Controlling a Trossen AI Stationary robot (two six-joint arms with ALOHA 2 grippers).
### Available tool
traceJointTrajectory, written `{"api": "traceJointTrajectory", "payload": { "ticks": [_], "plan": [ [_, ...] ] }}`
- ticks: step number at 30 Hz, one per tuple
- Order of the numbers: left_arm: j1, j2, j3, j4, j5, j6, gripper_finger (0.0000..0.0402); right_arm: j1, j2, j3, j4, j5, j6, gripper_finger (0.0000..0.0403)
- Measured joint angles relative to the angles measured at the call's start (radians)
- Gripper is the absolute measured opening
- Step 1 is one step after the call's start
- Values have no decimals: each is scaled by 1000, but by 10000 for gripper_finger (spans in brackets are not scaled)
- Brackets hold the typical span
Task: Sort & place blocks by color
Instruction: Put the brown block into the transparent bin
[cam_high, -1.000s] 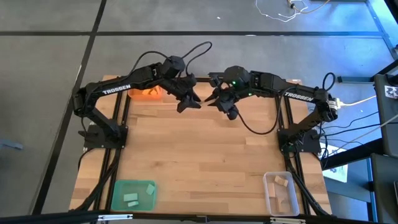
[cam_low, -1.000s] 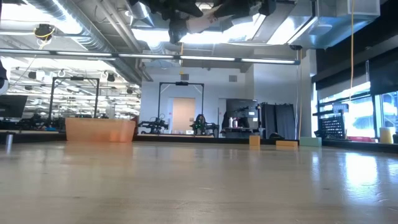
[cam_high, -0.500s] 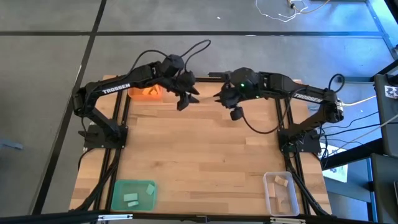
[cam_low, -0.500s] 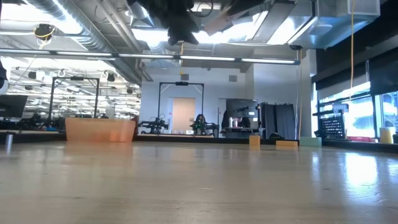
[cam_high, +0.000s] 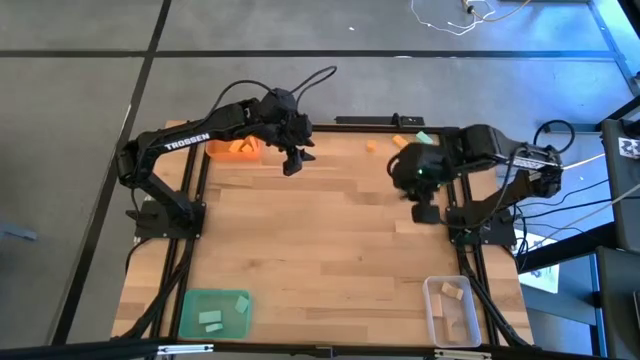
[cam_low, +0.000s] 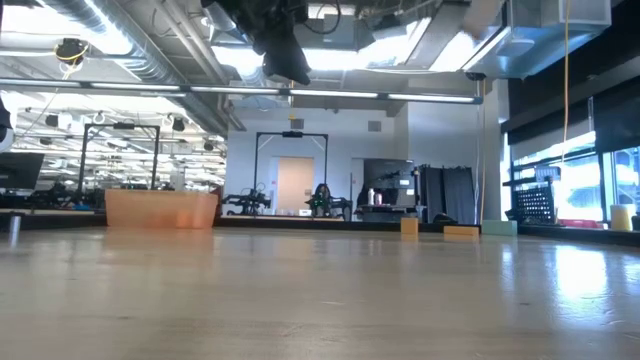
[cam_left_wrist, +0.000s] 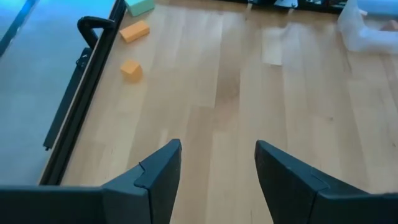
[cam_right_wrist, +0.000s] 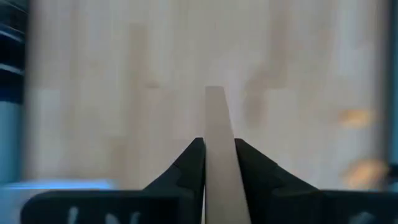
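Observation:
In the right wrist view, my right gripper (cam_right_wrist: 216, 143) is shut on a pale wood block (cam_right_wrist: 215, 112). In the high view it hangs high over the table's right side (cam_high: 412, 185). My left gripper (cam_left_wrist: 217, 149) stands open and holds nothing, up over the far middle of the table (cam_high: 303, 150). It also shows at the top of the low view (cam_low: 280, 50). Two orange blocks (cam_left_wrist: 135, 31) (cam_left_wrist: 130, 69) and a teal block (cam_left_wrist: 140, 6) lie flat on the table by its far edge. My right gripper pinches the pale wood block between its two fingers, one on each of its two opposite sides (cam_right_wrist: 215, 134). The block's free end (cam_right_wrist: 215, 93) sticks out past the fingertips. The fingers slant steeply down, and the block is lifted clear of the table.
An orange tray (cam_high: 235, 148) stands at the far left, beside my left gripper. A green tray (cam_high: 213, 312) with teal blocks sits at the near left. A clear tray (cam_high: 452, 310) with pale blocks sits at the near right. Bare wood lies between them.
My right gripper has drawn away from my left gripper at the far middle. It has swung toward the table's right edge and a little nearer, rolling and tipping its fingers downward, with the pale block still between them. My left gripper has drawn back a little to the left, open.

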Motion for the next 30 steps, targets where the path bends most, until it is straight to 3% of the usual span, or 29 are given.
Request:
{"api": "traceJointTrajectory", "payload": {
  "ticks": [4, 11, 20, 24, 30],
  "plan": [
    [0, 0, 0, -2, -4, 45, 195, 61, -20, -44, 11, -227, 138, 61],
    [0, 0, -1, -11, -3, 51, 195, 178, -58, -216, 13, -379, 409, 61],
    [0, 0, -1, -22, -3, 85, 195, 385, -106, -545, 39, -692, 693, 61],
    [0, 0, -1, -22, -3, 99, 195, 455, -107, -695, 184, -788, 737, 61],
    [0, 0, -1, -21, -3, 99, 195, 499, -106, -904, 546, -809, 798, 61]
  ]
}}
